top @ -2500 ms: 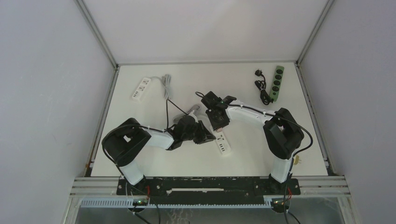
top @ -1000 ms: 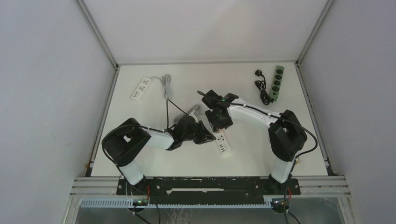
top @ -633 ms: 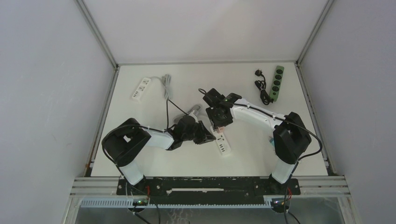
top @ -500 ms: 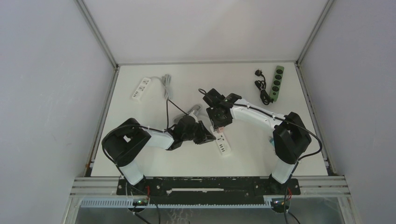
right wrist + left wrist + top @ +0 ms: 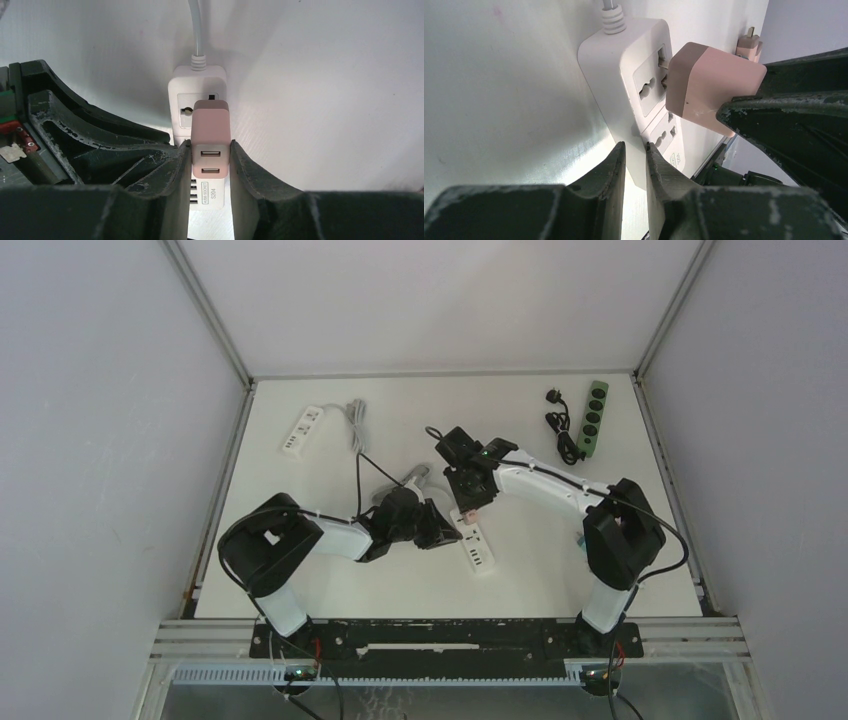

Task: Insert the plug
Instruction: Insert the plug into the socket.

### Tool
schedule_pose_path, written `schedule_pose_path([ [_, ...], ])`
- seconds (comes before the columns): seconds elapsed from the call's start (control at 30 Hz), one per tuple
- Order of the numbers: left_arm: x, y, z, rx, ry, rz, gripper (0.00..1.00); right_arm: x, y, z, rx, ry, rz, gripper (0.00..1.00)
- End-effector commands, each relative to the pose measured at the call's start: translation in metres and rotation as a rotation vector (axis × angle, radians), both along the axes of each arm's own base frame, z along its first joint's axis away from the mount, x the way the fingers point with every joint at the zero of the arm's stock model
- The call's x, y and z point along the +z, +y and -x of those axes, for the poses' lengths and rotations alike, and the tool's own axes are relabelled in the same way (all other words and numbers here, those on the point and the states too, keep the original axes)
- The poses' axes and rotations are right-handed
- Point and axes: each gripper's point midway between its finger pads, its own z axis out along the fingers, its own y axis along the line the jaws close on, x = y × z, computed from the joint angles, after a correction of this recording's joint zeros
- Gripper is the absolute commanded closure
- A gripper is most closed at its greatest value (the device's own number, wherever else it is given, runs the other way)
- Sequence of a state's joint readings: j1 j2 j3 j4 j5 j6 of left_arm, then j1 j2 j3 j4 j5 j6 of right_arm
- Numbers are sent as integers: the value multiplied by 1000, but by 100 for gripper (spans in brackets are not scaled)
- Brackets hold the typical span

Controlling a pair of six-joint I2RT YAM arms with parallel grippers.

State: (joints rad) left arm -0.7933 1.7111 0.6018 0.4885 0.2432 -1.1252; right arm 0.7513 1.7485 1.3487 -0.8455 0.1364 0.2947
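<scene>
On the table [image 5: 540,580], the plug [image 5: 211,132] clamped between our right fingers [image 5: 250,170] could jam if tilted; our left fingers [image 5: 609,170] sit closed, empty.

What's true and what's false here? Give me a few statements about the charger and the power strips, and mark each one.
1. The right gripper grips a pink USB charger. True.
2. The charger is fully seated in the white power strip. False: the left wrist view shows a gap between its body and the socket face.
3. A green power strip lies at the far right of the table. True.
4. The charger shows four USB ports. False: two.
</scene>
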Motion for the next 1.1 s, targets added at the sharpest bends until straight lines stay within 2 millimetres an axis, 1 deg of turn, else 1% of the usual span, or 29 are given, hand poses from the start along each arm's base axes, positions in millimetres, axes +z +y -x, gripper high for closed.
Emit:
schedule_pose_path([
  [0.0,-59,45,26,2,109,-248,76,-20,-2,-1,10,45,35,74],
  [0.1,-59,45,25,3,109,-248,76,-28,-4,0,25,70,61,85],
  [0.2,-58,45,25,4,108,-248,76,-38,-8,3,34,100,102,99],
  [0.23,-59,46,25,3,109,-250,76,-41,-10,6,39,112,119,100],
  [0.33,-58,46,25,5,107,-249,76,-50,-15,15,44,123,155,100],
  [0.47,-59,46,26,4,109,-250,77,-60,-24,33,39,129,176,100],
  [0.5,-59,46,26,4,109,-250,76,-69,-33,44,34,145,195,100],
  [0.57,-59,46,26,7,108,-250,76,-77,-39,55,25,154,200,100],
  [0.7,-59,46,26,6,112,-249,76,-91,-50,67,9,178,227,100],
  [0.83,-59,46,26,8,112,-251,76,-97,-52,79,13,197,238,100],
  [1.0,-60,44,25,4,116,-248,76,-97,-53,88,18,222,250,100],
  [1.07,-60,45,26,5,117,-248,76,-97,-57,92,26,241,262,100],
])
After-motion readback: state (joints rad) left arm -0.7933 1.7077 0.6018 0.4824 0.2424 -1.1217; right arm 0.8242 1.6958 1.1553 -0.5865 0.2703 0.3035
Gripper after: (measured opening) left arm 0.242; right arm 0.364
